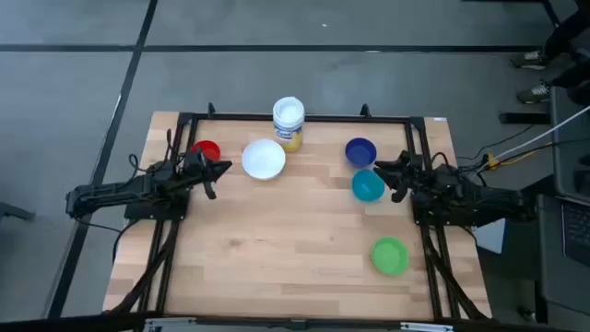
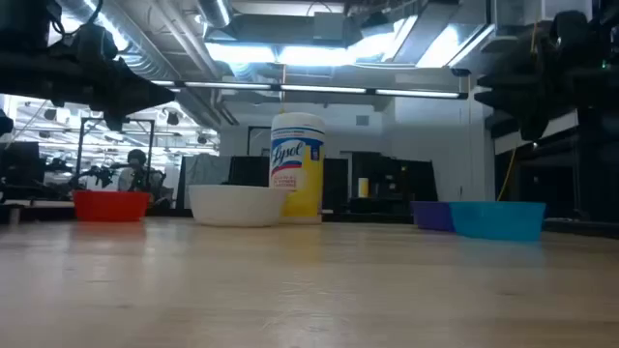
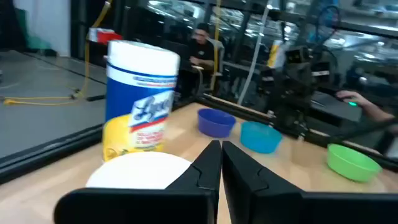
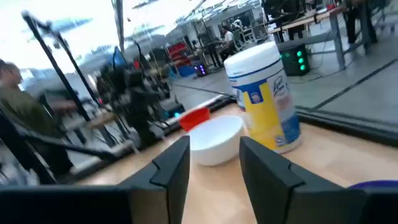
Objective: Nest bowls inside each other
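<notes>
Five bowls stand apart, upright on their bases on the wooden table (image 1: 277, 249): red (image 1: 206, 150) at far left, white (image 1: 264, 159) beside it, dark blue (image 1: 360, 152) and teal (image 1: 368, 186) at far right, green (image 1: 390, 255) near right. My left gripper (image 1: 228, 169) hovers shut between the red and white bowls, raised off the table; in its wrist view the shut fingers (image 3: 221, 152) point over the white bowl (image 3: 140, 171). My right gripper (image 1: 383, 177) hangs open beside the teal bowl, raised, with nothing between its fingers (image 4: 214, 146).
A yellow jar with a white lid (image 1: 289, 123) stands at the far edge just behind the white bowl. A black frame (image 1: 304, 117) borders the far and side edges. Bare wood (image 1: 277, 249) fills the middle and near left of the table.
</notes>
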